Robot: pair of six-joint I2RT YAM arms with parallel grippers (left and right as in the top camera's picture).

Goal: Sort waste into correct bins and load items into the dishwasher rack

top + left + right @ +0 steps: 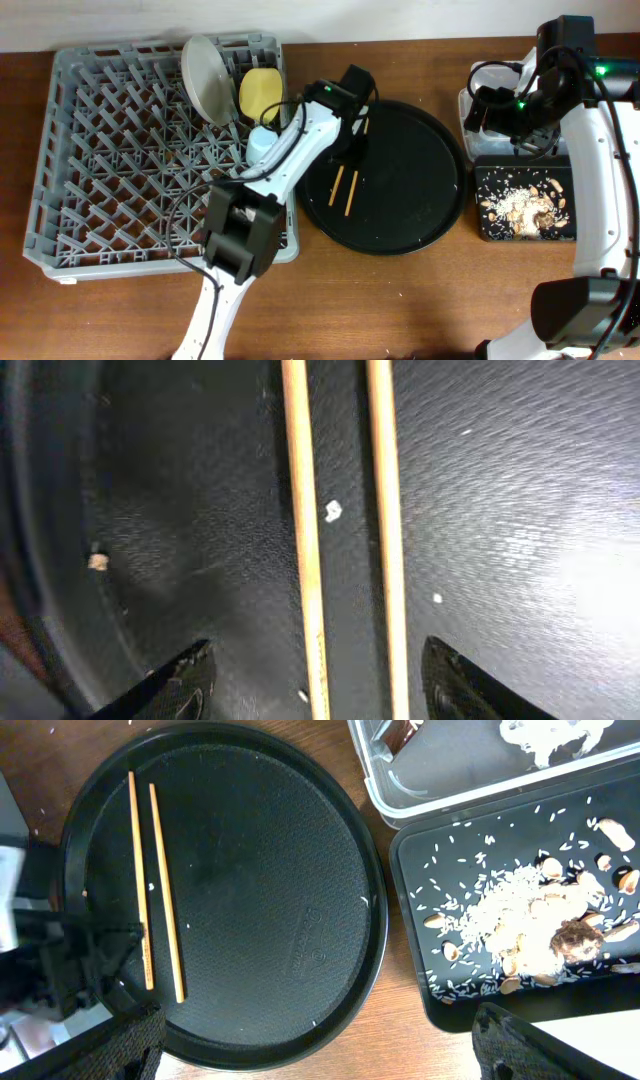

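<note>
The left gripper (318, 650) is held low over the round black tray (520, 480), with its fingers (185, 680) spread apart. Nothing is gripped. The two chopsticks (305, 540) lie flat on the tray, side by side and nearly parallel, and both are bracketed by the spread fingers. Whether the fingertips touch the tray cannot be told. A small white crumb (333, 511) is seen between the chopsticks, and a few more specks are scattered on the tray.

In the overhead view the dishwasher rack (100, 180) is placed at the left of the table. A pale plate (205, 78) is stood on edge near the rack's back right corner, with the yellow bowl (260, 92) just beside it. The light blue cup (262, 143) sits in front of the bowl and is partly hidden by the left arm.

The right gripper (318, 1020) is opened wide and holds nothing. Its camera looks down on the round tray and the two bins. In the clear tub (480, 780) a white napkin (550, 735) and part of a brown wrapper (400, 732) are seen. The black rectangular tray (410, 970) is set just beside the tub, and rice and beige-brown food scraps (520, 920) are piled in it.
</note>
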